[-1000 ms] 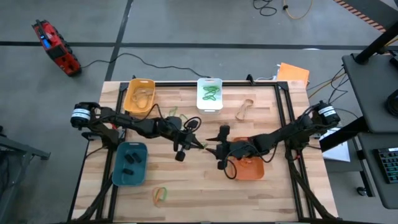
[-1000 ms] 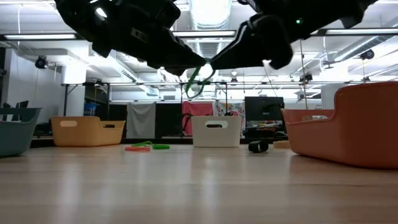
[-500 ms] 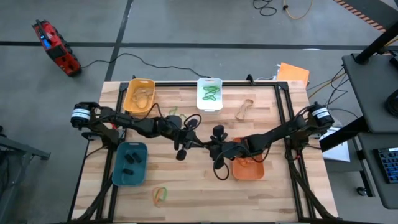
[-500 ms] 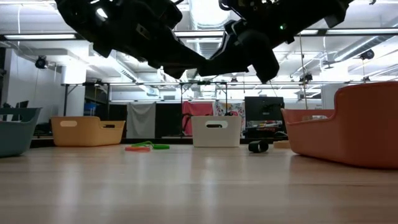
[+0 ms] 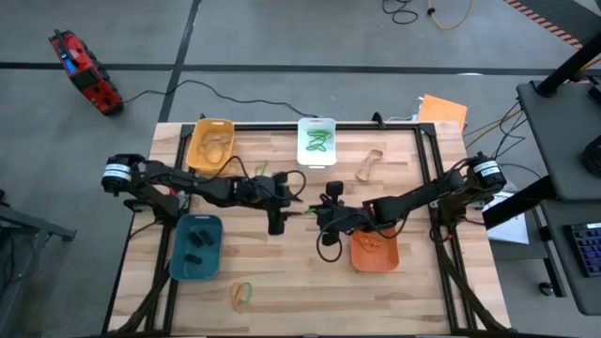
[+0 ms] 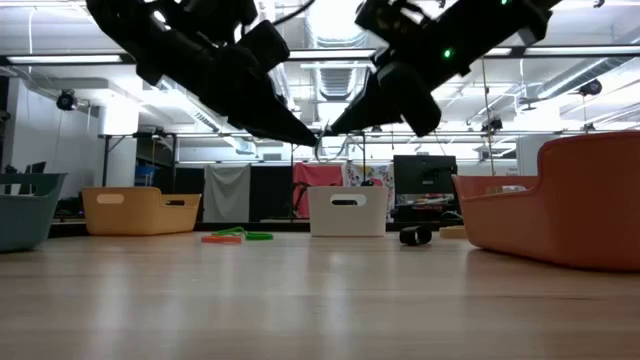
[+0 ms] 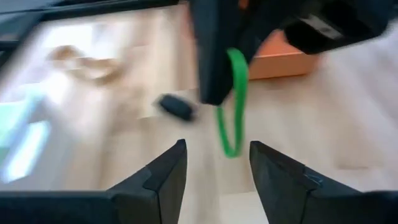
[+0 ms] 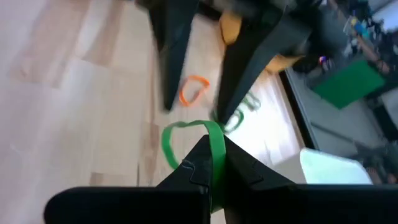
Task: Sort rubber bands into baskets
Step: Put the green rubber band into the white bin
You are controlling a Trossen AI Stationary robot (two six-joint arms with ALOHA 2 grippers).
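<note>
Four baskets sit on the worktop [image 5: 394, 282]: a yellow basket [image 5: 209, 144] at 11 o'clock, a white basket [image 5: 316, 142] at 12, a teal basket [image 5: 195, 247] at 8 and an orange basket [image 5: 375, 251] at 4.

At the centre, above the worktop, the two arms meet tip to tip. The right gripper [image 5: 321, 213] has its fingers [image 8: 205, 163] pinched tight on one green rubber band [image 8: 188, 138], which hangs from them as a loop. The left gripper [image 5: 293, 194] faces it with its fingers [image 7: 158, 177] parted, gripping nothing; the loop dangles just beyond them.

The white basket holds green bands [image 5: 318, 141], too tangled to count. The yellow one holds tan bands [image 5: 214, 145], and a few black bands [image 5: 197, 240] lie in the teal one. Loose on the worktop lie one tan band [image 5: 367, 164] at 1 o'clock, an orange band [image 5: 240, 295] beside a green one at 7, and a green and an orange band [image 8: 193, 89] near the yellow basket.
</note>
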